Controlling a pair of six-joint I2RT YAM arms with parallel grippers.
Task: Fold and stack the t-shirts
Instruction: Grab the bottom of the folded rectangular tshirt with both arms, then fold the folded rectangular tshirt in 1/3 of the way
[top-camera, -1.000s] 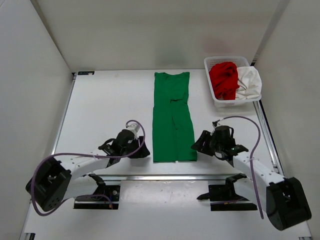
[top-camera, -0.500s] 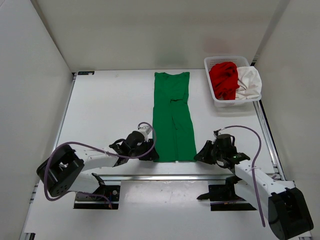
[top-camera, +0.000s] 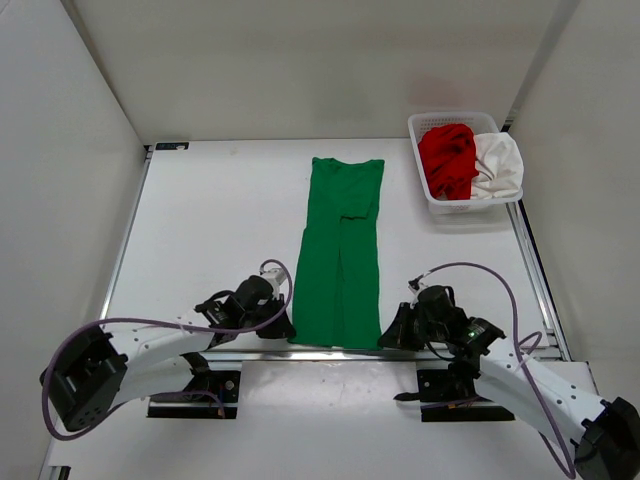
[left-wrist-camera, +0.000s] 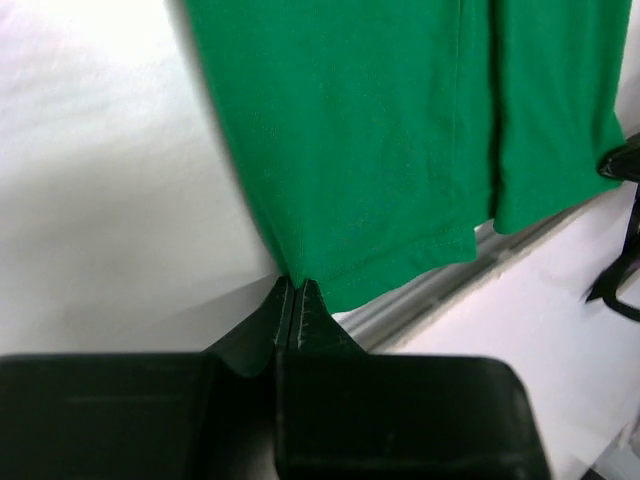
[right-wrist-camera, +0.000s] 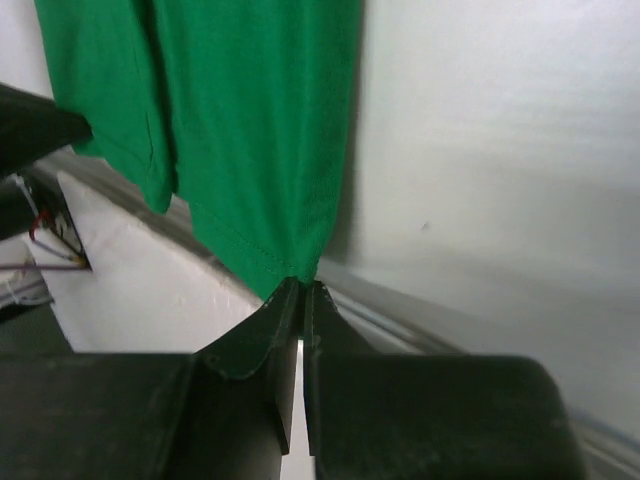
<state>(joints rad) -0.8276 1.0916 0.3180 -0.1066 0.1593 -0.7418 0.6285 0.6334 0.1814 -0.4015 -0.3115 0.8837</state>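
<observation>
The green t-shirt (top-camera: 340, 250) lies as a long narrow strip down the middle of the table, sleeves folded in, neck at the far end. My left gripper (top-camera: 285, 328) is shut on its near left hem corner (left-wrist-camera: 300, 272). At the near right hem corner (right-wrist-camera: 305, 272) my right gripper (top-camera: 390, 338) is shut as well. The hem reaches the metal rail. A red t-shirt (top-camera: 447, 158) and a white t-shirt (top-camera: 500, 165) lie crumpled in the basket.
The white mesh basket (top-camera: 420, 125) stands at the far right corner of the table. White walls enclose the table at the back and both sides. A metal rail (top-camera: 250, 355) runs along the near edge, by the arm bases.
Both grippers have moved toward the near edge and closed on the green shirt's hem corners. The shirt has been dragged nearer, its hem now at the metal rail.
</observation>
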